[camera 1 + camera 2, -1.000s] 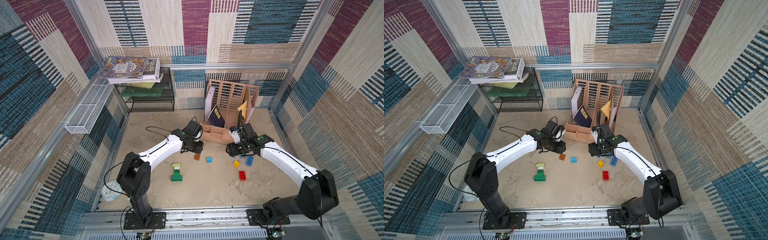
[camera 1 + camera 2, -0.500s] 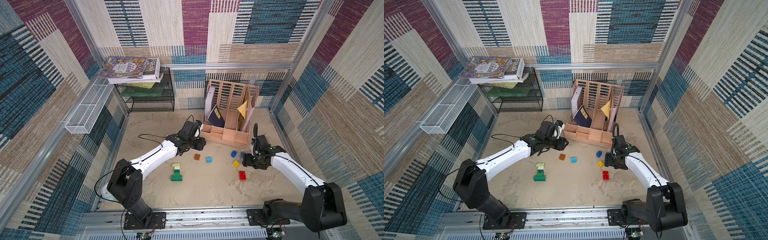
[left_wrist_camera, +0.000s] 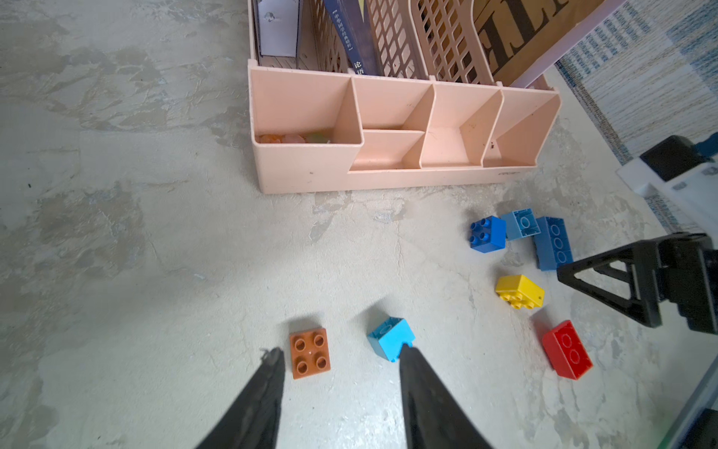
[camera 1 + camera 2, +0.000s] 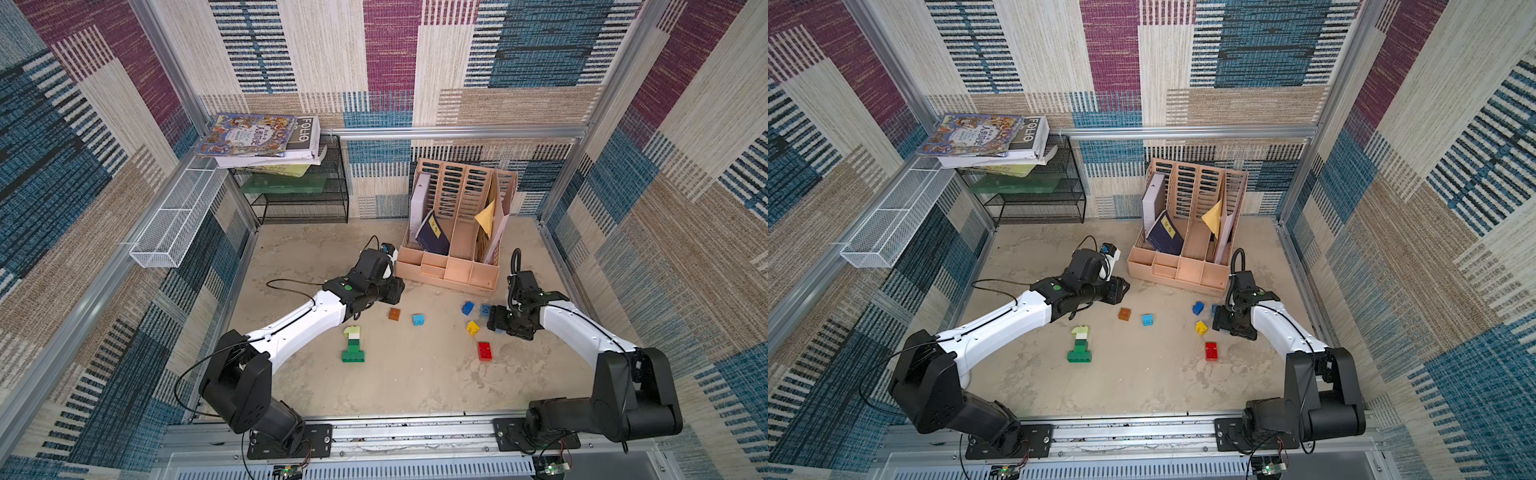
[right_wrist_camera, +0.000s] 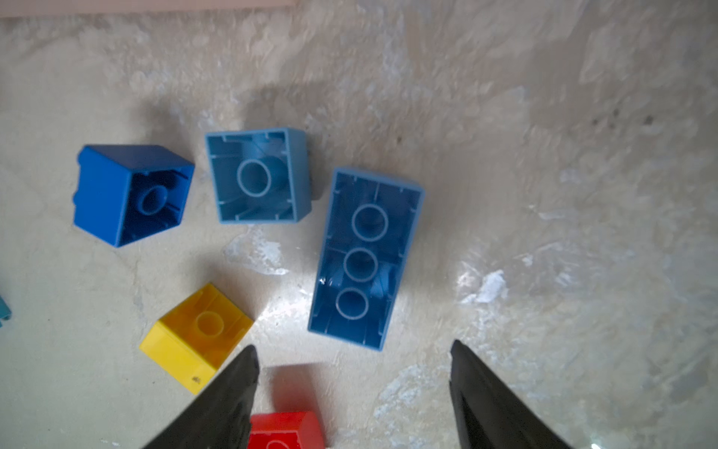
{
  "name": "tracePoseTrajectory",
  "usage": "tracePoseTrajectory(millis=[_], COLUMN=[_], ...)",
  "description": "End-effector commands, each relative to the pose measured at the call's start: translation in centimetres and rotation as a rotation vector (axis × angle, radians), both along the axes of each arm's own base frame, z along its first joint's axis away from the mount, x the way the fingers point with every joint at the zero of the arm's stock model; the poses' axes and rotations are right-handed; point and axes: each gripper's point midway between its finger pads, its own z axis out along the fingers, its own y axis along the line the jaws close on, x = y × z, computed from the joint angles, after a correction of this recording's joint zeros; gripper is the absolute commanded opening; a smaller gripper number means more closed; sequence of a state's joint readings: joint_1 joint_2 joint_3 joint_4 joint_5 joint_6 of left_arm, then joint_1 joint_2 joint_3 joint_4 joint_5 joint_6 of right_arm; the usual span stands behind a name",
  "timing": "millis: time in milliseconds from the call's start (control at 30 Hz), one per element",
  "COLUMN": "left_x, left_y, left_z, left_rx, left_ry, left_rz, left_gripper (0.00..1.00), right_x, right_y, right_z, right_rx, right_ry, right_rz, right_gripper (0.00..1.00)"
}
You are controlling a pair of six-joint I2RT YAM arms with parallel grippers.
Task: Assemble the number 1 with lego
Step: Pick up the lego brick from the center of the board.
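Hovering empty; left tool narrow, right tool wide; wrist views alone show long blue brick upturned.

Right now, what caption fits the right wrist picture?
Open right end effector near long blue brick, yellow brick and red brick.

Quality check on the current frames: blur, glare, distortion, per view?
Right wrist view: floor smeared and soft, bright glare patches beside the long blue brick; bricks readable. Left wrist view: bricks crisp, the near fingers soft-edged. Both top views: evenly lit, green stack crisp, wide-angle stretch at the edges.
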State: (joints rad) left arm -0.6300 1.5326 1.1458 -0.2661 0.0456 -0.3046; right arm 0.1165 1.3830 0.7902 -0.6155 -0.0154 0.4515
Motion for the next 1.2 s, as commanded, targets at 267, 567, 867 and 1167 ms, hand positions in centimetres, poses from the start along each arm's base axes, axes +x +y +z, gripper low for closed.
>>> tracePoseTrajectory(millis=[267,567,867,1167], left_x=[0.5,0.3,0.3,0.2], left_y=[0.4,1.0,1.2,1.6], left_z=[1.1,1.3,1.9,3.5], left_rx=[-0.008,0.000,-0.005,-0.026], left_ry=[-0.049,-0.063,-0.088,-0.134], left_rz=[0.026,0.040,0.038,0.044], left_gripper=[0.51,0.51,0.50,0.50], right_x=[3.0,2.9,2.2,1.8], right_y=[-0.6,-0.9,-1.1,0.3], right_z=[-1.0,-1.9,-1.7,6.4], right_rx=[-0.034,-0.045,-0.039,0.051], right_ry=[-0.024,-0.010,-0.016,-0.318], right_rz=[-0.043,-0.060,-0.079,-0.009], right_gripper=[0.69,0.51,0.34,0.31])
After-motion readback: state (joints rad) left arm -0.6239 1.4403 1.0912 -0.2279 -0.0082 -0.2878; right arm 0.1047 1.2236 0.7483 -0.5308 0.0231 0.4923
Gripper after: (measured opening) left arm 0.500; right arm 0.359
